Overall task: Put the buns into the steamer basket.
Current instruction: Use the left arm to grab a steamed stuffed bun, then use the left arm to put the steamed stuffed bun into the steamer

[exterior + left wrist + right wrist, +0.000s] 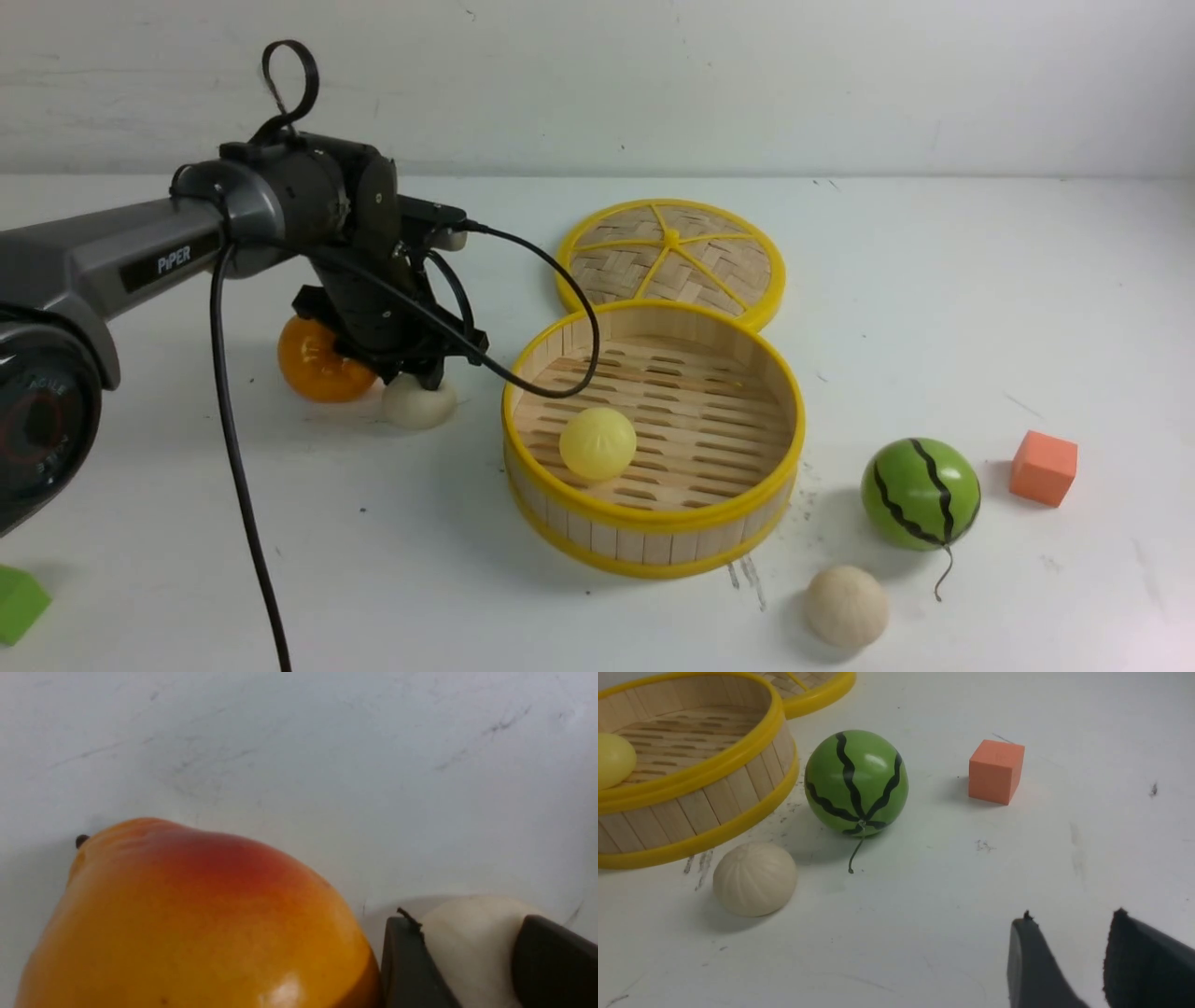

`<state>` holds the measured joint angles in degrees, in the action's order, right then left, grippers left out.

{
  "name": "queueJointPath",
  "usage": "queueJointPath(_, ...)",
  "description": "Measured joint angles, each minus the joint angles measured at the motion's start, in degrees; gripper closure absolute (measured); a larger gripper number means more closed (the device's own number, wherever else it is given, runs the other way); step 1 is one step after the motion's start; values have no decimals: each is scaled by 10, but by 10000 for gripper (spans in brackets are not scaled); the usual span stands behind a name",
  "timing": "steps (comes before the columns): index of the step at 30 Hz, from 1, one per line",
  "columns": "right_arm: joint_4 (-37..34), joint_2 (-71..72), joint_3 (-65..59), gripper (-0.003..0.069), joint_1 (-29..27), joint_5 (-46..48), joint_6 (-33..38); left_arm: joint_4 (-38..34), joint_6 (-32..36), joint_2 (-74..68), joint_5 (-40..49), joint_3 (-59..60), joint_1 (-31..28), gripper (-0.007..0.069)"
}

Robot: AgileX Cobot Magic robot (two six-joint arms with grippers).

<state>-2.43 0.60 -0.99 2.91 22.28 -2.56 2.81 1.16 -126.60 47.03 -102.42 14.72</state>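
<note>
Where your left gripper (pixel 467 926) has its two dark fingers (pixel 406 961), they are parted around a cream-white bun (pixel 472 952), not yet closed on it, one finger at each flank. In the front view that bun sits on the white table (pixel 934 280) under the gripper, with its underside on the surface, well to the left of the steamer basket (pixel 653 518). The orange fruit (pixel 187 919) lies just beside the nearer finger, on the side away from the basket; you cannot tell from these views whether finger and fruit actually touch.

Your right gripper (pixel 1069 933) has its fingers parted, with only bare table between them. It hangs low over the table, well apart from everything else.

Moving outward, you have the yellow bun (pixel 597 443) inside the basket, resting on the slatted floor near the front-left wall. The second cream-white bun (pixel 845 605) is outside, on the table just off the basket's front right, with the watermelon ball (pixel 920 493) close behind it. The orange cube (pixel 1043 467) stands further right of the ball. The woven lid (pixel 672 257) lies flat behind the basket, its rim touching or tucked against the basket's far rim. A green block (pixel 17 602) shows at the left edge, near you.
</note>
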Motion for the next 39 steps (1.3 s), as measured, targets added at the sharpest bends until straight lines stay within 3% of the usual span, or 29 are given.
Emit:
queueJointPath(4,0,0,0,419,0,0,0,-2,-1,0,6,-1,0,419)
queueJointPath(8,0,0,0,419,0,0,0,-5,-1,0,31,-17,0,590)
queueJointPath(11,0,0,0,419,0,0,0,-18,-1,1,63,-39,0,634)
queueJointPath(18,0,0,0,419,0,0,0,-87,11,41,118,-98,12,633)
queueJointPath(23,0,0,0,419,0,0,0,-158,34,65,117,-148,73,633)
queueJointPath(27,0,0,0,419,0,0,0,-154,35,40,76,-151,117,633)
queueJointPath(31,0,0,0,419,0,0,0,-140,29,-3,42,-151,125,624)
queueJointPath(37,0,0,0,419,0,0,0,-114,24,-49,36,-151,120,524)
queueJointPath(38,0,0,0,419,0,0,0,-107,22,-52,35,-151,119,447)
queueJointPath(39,0,0,0,419,0,0,0,-107,21,-52,35,-151,119,438)
